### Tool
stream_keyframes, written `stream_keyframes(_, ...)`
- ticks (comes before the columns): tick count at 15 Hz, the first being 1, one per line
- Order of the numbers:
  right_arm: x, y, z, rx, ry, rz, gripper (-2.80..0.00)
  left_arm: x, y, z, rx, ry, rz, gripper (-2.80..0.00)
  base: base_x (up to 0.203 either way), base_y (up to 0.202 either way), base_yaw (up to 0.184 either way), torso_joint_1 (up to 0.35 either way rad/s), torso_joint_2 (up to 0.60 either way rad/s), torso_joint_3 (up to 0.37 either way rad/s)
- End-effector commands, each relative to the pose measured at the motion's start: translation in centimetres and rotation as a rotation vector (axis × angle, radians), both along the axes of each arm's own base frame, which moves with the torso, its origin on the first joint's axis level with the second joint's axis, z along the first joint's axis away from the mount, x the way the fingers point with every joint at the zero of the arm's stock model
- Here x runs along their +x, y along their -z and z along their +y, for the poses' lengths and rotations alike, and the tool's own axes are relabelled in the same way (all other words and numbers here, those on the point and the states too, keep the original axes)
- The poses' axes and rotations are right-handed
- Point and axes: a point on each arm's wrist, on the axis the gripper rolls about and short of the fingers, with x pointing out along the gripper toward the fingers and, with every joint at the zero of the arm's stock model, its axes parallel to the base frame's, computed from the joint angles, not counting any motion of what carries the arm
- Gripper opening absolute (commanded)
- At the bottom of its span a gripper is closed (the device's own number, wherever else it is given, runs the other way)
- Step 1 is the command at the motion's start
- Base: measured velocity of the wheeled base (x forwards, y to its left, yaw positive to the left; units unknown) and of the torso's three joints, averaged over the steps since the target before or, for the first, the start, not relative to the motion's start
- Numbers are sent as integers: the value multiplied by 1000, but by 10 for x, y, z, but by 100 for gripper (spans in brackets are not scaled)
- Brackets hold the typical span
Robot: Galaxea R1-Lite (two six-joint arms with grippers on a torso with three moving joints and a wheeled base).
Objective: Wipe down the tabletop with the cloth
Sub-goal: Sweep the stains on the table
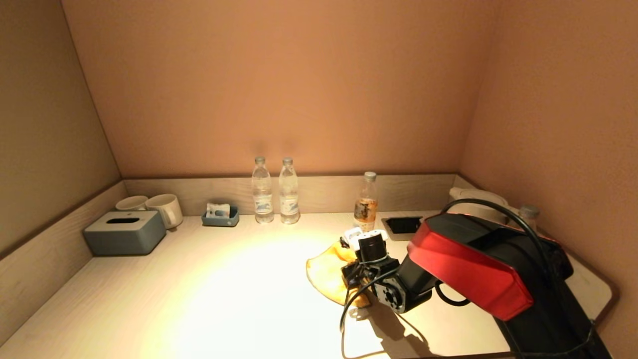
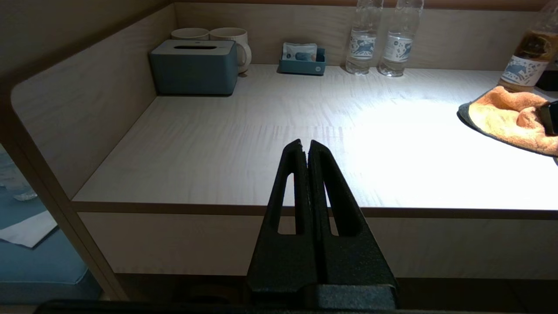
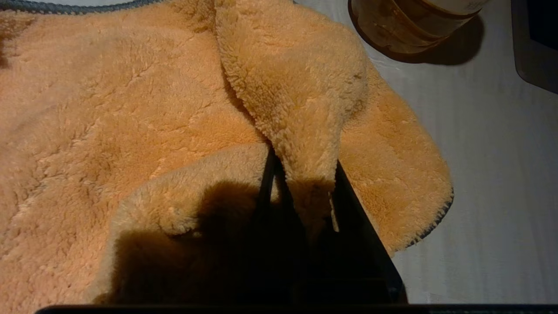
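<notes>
An orange fluffy cloth (image 1: 326,271) with a dark hem lies on the pale wooden tabletop (image 1: 239,294), right of centre. My right gripper (image 3: 303,174) is down on it and shut on a raised fold of the cloth (image 3: 301,131); in the head view the wrist covers the fingers. The cloth also shows at the far right of the left wrist view (image 2: 510,120). My left gripper (image 2: 305,146) is shut and empty, held off the table's front edge, out of the head view.
Along the back wall stand two clear water bottles (image 1: 275,192), a tea bottle (image 1: 366,202) close behind the cloth, a blue sachet tray (image 1: 220,217), two white mugs (image 1: 159,207) and a grey tissue box (image 1: 124,233). A black socket panel (image 1: 403,225) and a kettle (image 1: 478,199) are at the back right.
</notes>
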Motion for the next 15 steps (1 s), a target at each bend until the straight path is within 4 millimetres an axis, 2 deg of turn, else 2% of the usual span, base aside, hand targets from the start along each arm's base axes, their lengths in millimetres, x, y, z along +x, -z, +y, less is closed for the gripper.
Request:
stream_keyframes(1,1,-4,-10,-10,32,-6,-280,0,0,0,0,0,-1,-280,0,0,0,0,0,0)
stream_keyframes(5,-5,-16,-23,-14,62,-5,-280,0,0,0,0,0,-1,-280,0,0,0,0,0,0)
stream_keyframes(8,-28,-26,-31,-20,62,26,-280,0,0,0,0,0,-1,-280,0,0,0,0,0,0)
stream_keyframes(11,-37,-26,-31,-19,53,33,-280,0,0,0,0,0,-1,-280,0,0,0,0,0,0)
stream_keyframes(13,-55,-16,-30,-24,32,40,-280,0,0,0,0,0,-1,-280,0,0,0,0,0,0)
stream_keyframes(15,-72,-9,-14,-14,-31,17,-280,0,0,0,0,0,-1,-280,0,0,0,0,0,0)
